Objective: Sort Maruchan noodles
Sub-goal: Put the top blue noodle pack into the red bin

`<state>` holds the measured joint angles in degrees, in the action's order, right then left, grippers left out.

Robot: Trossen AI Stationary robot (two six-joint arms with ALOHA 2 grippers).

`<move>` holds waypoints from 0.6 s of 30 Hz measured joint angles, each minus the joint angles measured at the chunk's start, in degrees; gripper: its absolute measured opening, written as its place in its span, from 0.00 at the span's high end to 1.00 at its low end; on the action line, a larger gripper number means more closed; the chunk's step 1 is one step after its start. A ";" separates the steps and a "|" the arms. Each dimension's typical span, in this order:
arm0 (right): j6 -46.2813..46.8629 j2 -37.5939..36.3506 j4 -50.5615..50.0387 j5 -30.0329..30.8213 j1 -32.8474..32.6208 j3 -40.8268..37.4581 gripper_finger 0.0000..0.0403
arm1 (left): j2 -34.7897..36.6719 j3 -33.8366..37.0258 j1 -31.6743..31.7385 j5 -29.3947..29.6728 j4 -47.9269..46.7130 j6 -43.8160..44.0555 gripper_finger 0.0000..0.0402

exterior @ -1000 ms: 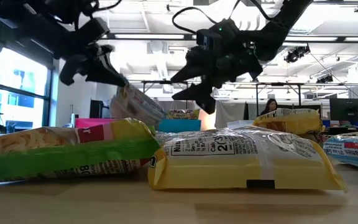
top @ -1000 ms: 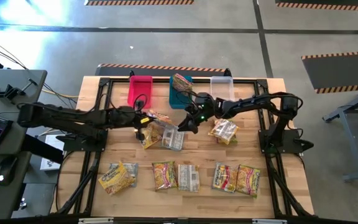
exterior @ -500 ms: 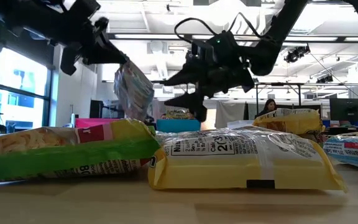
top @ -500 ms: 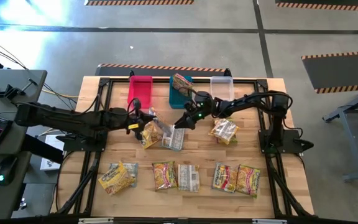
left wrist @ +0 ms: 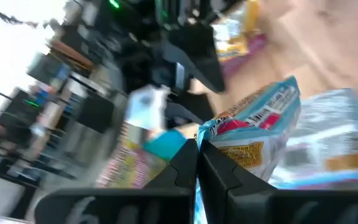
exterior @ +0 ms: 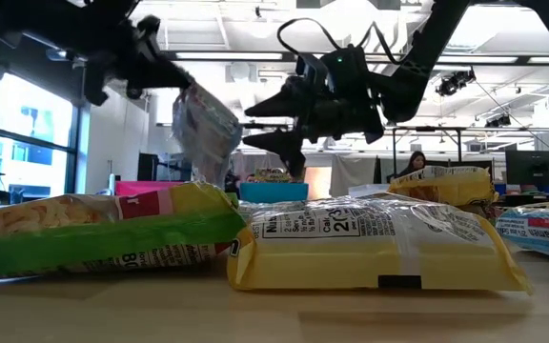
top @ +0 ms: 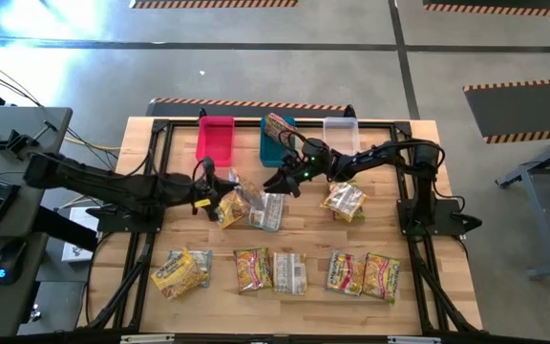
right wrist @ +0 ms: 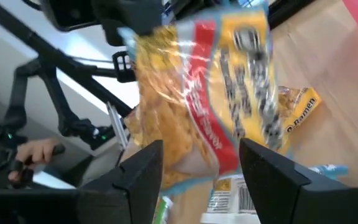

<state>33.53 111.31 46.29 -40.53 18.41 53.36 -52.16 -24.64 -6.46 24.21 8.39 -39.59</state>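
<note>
High view: left tool (top: 210, 184) pinches one crinkly plastic packet (top: 240, 198) above the wooden counter (top: 304, 229); right tool (top: 277, 183) gapes, empty; three rectangular bins: pink (top: 214, 139), blue (top: 277, 143), clear (top: 341, 135).

Bins behind, packets in front on the bench (top: 418, 162)

Three bins (top: 275, 139) line the far edge; one packet (top: 277, 125) lies in the middle bin. Loose packets (top: 256, 210) lie mid-bench, another (top: 343, 201) to their right, and a row of packets (top: 280, 270) along the near edge.

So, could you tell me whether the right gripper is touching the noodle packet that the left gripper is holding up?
Apart. In the low view the right gripper stands open beside the lifted packet, with background showing between them; the left gripper is shut on the packet's top edge.
</note>
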 joint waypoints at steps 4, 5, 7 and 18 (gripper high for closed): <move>-4.60 0.00 -0.71 -0.02 -0.02 0.00 0.50 | -0.99 0.00 -3.10 0.20 -5.42 10.63 1.00; -5.48 0.00 -0.98 -0.04 -0.02 0.00 0.50 | -1.38 0.00 -4.26 0.44 -6.29 13.19 1.00; -6.94 0.00 -1.91 -0.02 -0.02 0.00 0.50 | -2.16 0.00 -6.52 1.78 -8.22 18.22 1.00; -10.07 0.00 -5.58 -0.02 -0.07 0.00 0.50 | -3.87 0.00 -14.49 -1.78 -17.96 56.63 0.98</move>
<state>23.46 111.31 40.71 -40.56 18.35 53.36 -56.03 -24.64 -20.96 22.43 -9.57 17.04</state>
